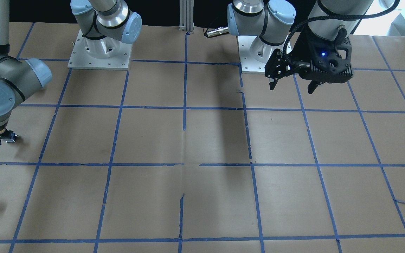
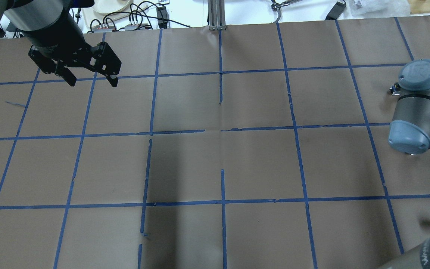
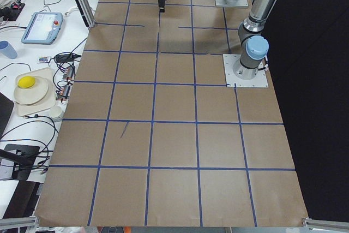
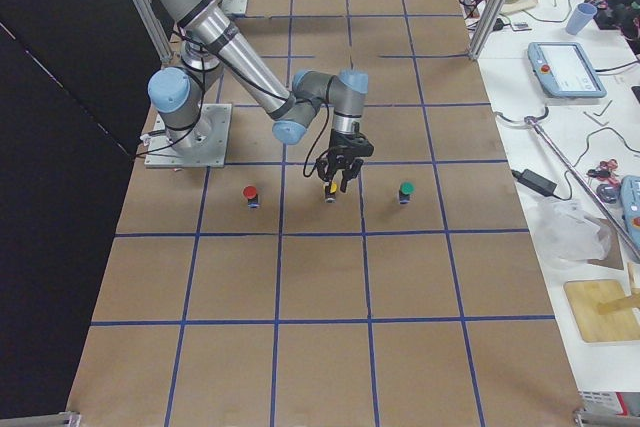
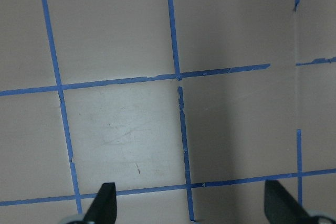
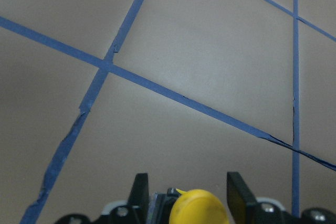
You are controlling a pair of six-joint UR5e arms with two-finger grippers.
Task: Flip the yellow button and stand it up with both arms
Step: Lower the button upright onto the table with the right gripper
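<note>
Button [image 6: 197,209]: yellow round cap, dark body | right gripper [image 6: 187,179] opening around it | left gripper [image 2: 93,83] wide

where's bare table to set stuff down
Free: middle squares of the brown-paper table, right of the open left gripper. Crowded: its right end, where the right gripper is opening around a yellow-capped button between a red-capped button and a green-capped button.

- Brown paper-covered table top [image 2: 259,164], ruled into squares by blue tape lines [image 2: 297,130]; the paper is creased and the tape torn in places.
- Slotted aluminium post [image 2: 217,15] standing midway along the table's far edge.
- White side bench [image 3: 32,118] along one long side of the table, strewn with black cables [image 3: 22,129] and carrying a pale-blue-framed touch tablet [image 3: 42,27].
- Black backdrop [image 3: 322,80] along the opposite long side.
- Broad soft shadow [image 1: 230,133] lying across the table's middle.
</note>
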